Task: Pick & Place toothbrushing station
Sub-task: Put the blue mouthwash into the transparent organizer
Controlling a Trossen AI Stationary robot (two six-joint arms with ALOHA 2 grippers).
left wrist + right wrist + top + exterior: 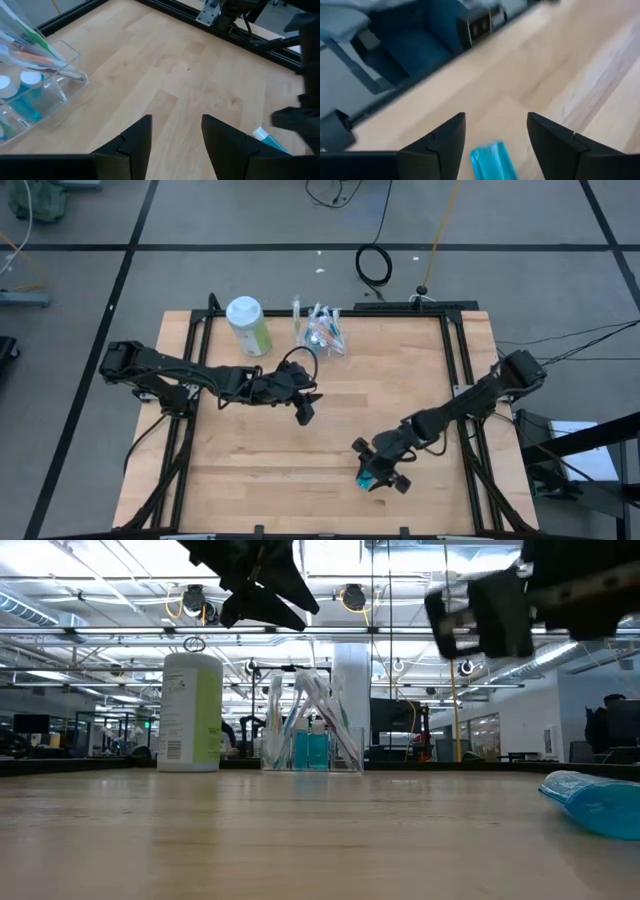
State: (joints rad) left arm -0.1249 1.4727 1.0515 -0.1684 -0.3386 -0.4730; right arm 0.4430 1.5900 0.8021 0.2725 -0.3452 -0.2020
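Note:
A small clear plastic cup [322, 332] stands upright on its base at the table's far middle. It holds several thin toothbrushes [318, 705] and blue white-capped tubes [27, 95]. One blue tube [369, 478] lies flat on the table near the front right; it also shows in the low view [597, 802]. My right gripper [496, 131] is open and hangs above this tube, its fingers on either side of it and clear of it. My left gripper [176, 134] is open and empty above the table's middle [305, 413], on the near side of the cup.
A white and green canister [247, 326] stands upright left of the cup at the far edge. Black frame rails [458, 370] run along the table's sides. Bare wood [300, 470] lies between the two grippers and toward the near left.

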